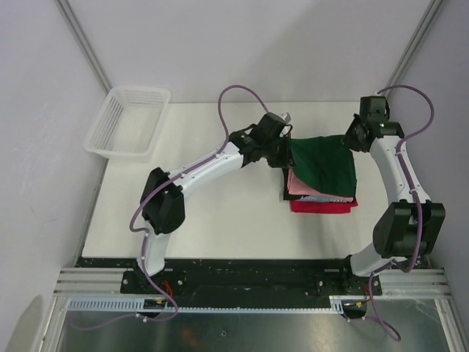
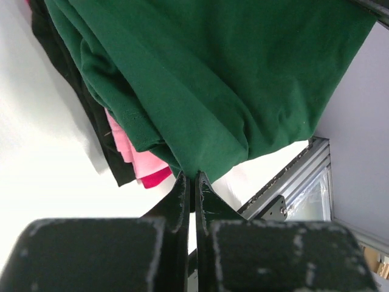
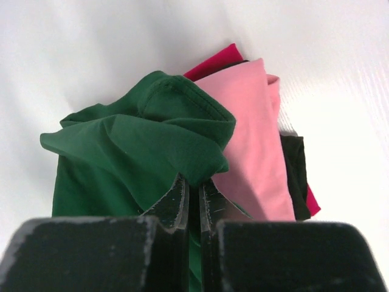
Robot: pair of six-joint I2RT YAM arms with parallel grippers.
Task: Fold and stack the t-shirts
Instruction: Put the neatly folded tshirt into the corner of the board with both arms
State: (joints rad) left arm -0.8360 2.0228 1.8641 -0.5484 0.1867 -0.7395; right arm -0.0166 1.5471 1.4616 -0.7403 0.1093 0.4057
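The dark green t-shirt (image 1: 322, 165) hangs folded between my two grippers, over a stack at the table's right middle. The stack holds a pink shirt (image 1: 308, 189), a red/magenta shirt (image 1: 319, 207) at the bottom and a black one (image 1: 284, 180) at its left edge. My left gripper (image 1: 284, 152) is shut on the green shirt's left edge (image 2: 200, 155). My right gripper (image 1: 350, 139) is shut on its right edge (image 3: 182, 152). In the right wrist view the pink shirt (image 3: 252, 140) and red shirt (image 3: 216, 64) lie beneath the green cloth.
A white mesh basket (image 1: 128, 121) stands at the table's back left. The table's white top (image 1: 220, 213) lies around the stack. An aluminium frame rail (image 1: 249, 282) runs along the near edge.
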